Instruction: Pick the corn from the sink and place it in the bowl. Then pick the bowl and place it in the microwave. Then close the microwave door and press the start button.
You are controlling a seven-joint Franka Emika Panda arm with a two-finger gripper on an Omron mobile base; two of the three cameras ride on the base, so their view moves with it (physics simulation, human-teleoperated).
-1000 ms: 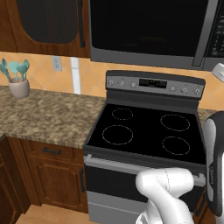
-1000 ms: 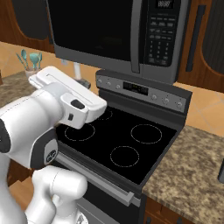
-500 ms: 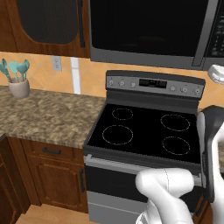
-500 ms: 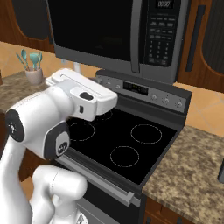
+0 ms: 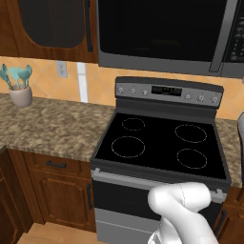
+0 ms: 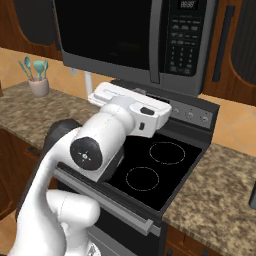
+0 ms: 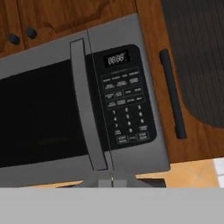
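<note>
We face the microwave [image 7: 83,118], its microwave door [image 7: 39,118] shut, button panel [image 7: 127,107] ahead. Our gripper [image 7: 112,178], pressed together, sits below it. A slightly misaimed push could hit a neighbouring button instead of start.

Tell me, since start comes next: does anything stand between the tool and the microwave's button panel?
Nothing visible does. The door is shut, and the hand view looks straight at the button panel with open air before it.
</note>
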